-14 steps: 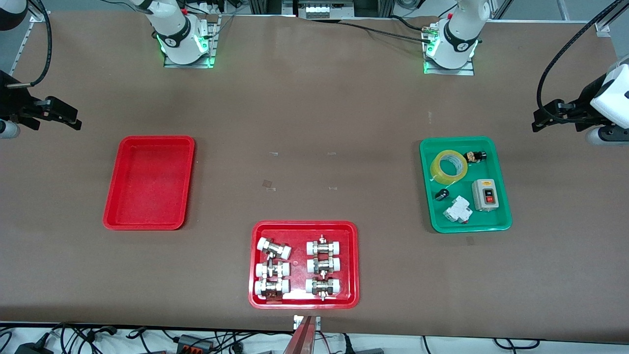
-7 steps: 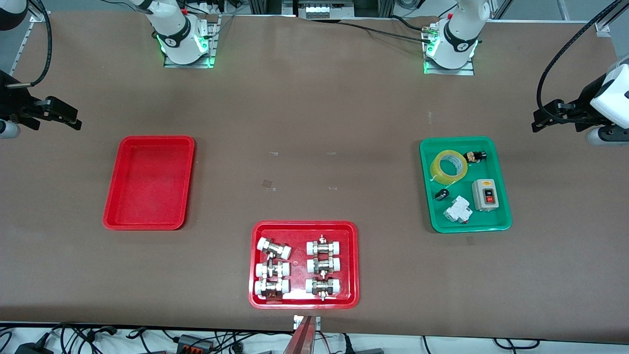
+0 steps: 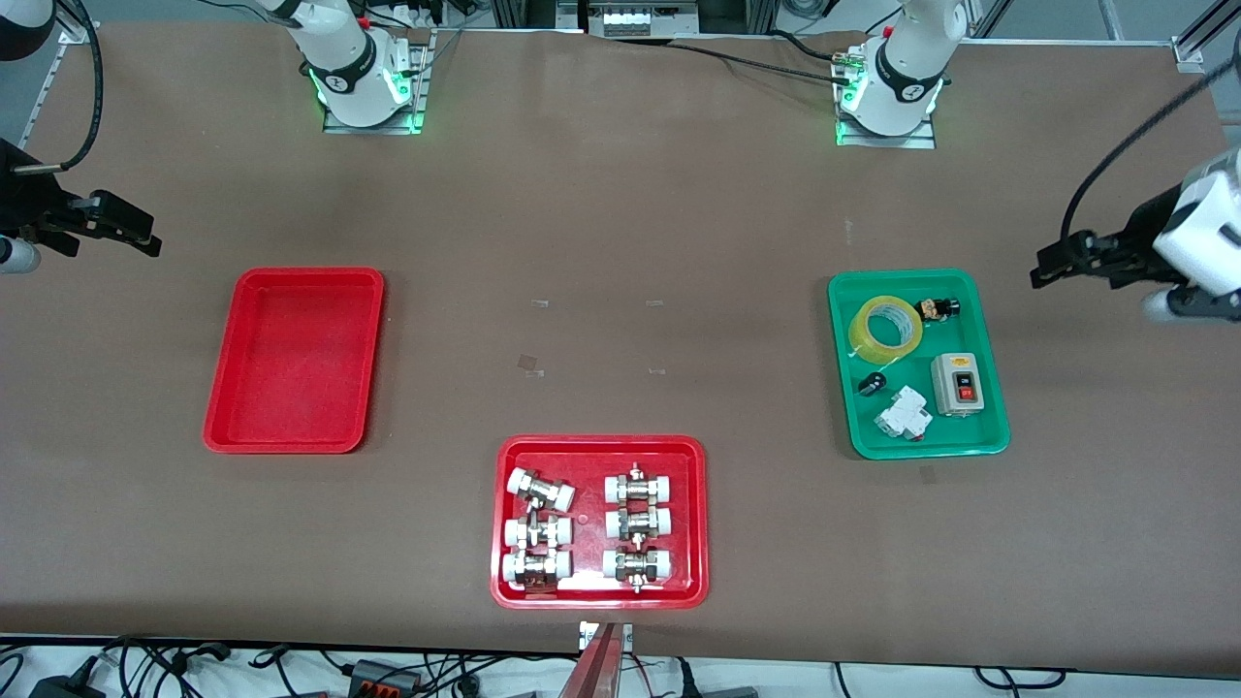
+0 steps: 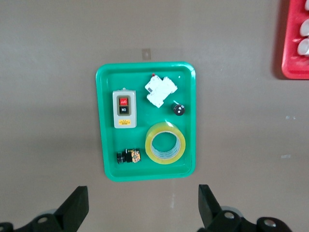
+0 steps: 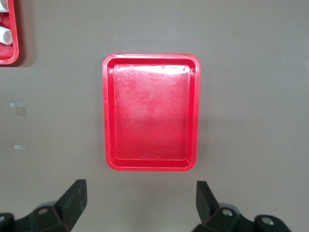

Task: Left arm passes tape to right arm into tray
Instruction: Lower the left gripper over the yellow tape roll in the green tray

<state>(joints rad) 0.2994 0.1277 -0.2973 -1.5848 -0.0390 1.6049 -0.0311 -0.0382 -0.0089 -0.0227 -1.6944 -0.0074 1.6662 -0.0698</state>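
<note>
The yellow tape roll (image 3: 885, 329) lies flat in the green tray (image 3: 993, 428), at the tray's end nearest the robot bases; it also shows in the left wrist view (image 4: 165, 144). My left gripper (image 3: 1045, 267) is open and empty, up in the air over bare table beside the green tray at the left arm's end of the table; its jaws (image 4: 143, 209) stand wide apart. The plain red tray (image 3: 221, 427) is empty; it also shows in the right wrist view (image 5: 150, 166). My right gripper (image 3: 145, 237) is open and empty, waiting over bare table beside that tray.
The green tray also holds a grey switch box (image 3: 959, 383), a white breaker (image 3: 903, 415), a black knob (image 3: 872, 384) and a small black part (image 3: 938, 308). A red tray (image 3: 504, 582) of white-and-metal fittings sits nearest the front camera, mid-table.
My left gripper has moved a little toward the green tray and the front camera. The right arm and the tape have not moved.
</note>
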